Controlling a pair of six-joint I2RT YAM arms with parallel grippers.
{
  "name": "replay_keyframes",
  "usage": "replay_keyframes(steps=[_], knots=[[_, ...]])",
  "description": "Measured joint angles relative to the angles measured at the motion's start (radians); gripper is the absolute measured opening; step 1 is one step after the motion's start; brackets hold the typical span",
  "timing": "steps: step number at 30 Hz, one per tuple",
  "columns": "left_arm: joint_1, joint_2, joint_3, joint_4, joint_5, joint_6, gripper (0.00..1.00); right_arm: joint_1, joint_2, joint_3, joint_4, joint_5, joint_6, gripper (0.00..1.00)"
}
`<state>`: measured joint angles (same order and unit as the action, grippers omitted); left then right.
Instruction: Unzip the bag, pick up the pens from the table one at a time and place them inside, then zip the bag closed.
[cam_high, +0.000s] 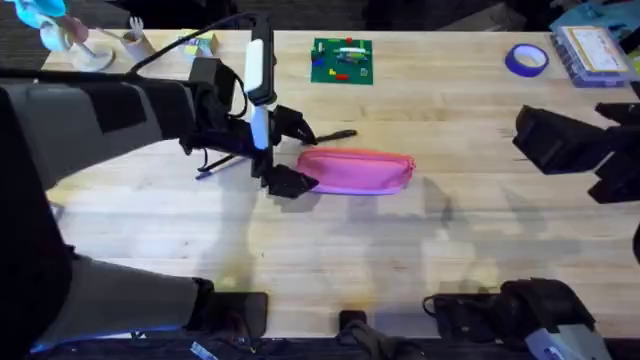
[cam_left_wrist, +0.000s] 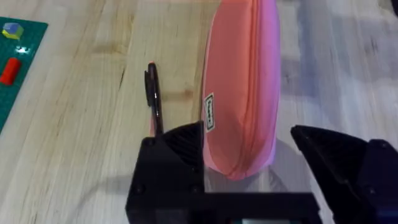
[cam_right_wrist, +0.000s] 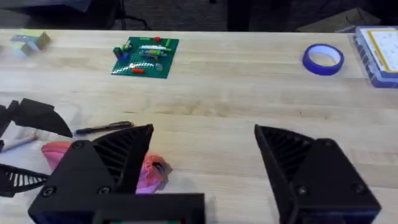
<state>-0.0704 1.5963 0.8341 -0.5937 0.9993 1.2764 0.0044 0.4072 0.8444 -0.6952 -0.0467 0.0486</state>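
The pink bag (cam_high: 365, 170) lies lengthwise at mid table, its zipper shut along the top (cam_left_wrist: 252, 93). My left gripper (cam_high: 290, 153) is open and straddles the bag's left end, one finger (cam_left_wrist: 177, 146) against its side and the other finger (cam_left_wrist: 329, 149) a little apart. A black pen (cam_high: 335, 135) lies just behind the bag, and it appears beside the bag (cam_left_wrist: 153, 99) in the left wrist view. A thin bluish pen (cam_high: 212, 168) lies under my left arm. My right gripper (cam_high: 545, 135) hovers open at the right, well away from the bag (cam_right_wrist: 151, 174) and the black pen (cam_right_wrist: 102, 129).
A green baseplate with small bricks (cam_high: 342, 60) sits at the back centre. A roll of blue tape (cam_high: 526, 59) and a clear parts box (cam_high: 593, 50) are at the back right. Cups and small items (cam_high: 95, 45) stand at the back left. Bare wood table (cam_high: 470, 230) lies in front of the bag.
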Motion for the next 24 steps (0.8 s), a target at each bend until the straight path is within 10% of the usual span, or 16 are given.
replay_keyframes(steps=[9, 24], knots=[[0.001, 0.000, 0.001, 0.011, -0.002, 0.003, 0.060, 0.000, 0.000, 0.000, -0.002, 0.000, 0.000, 0.997], [0.001, 0.000, 0.001, 0.015, -0.002, 0.002, 0.042, 0.000, 0.000, 0.001, -0.227, -0.100, 0.245, 0.998]])
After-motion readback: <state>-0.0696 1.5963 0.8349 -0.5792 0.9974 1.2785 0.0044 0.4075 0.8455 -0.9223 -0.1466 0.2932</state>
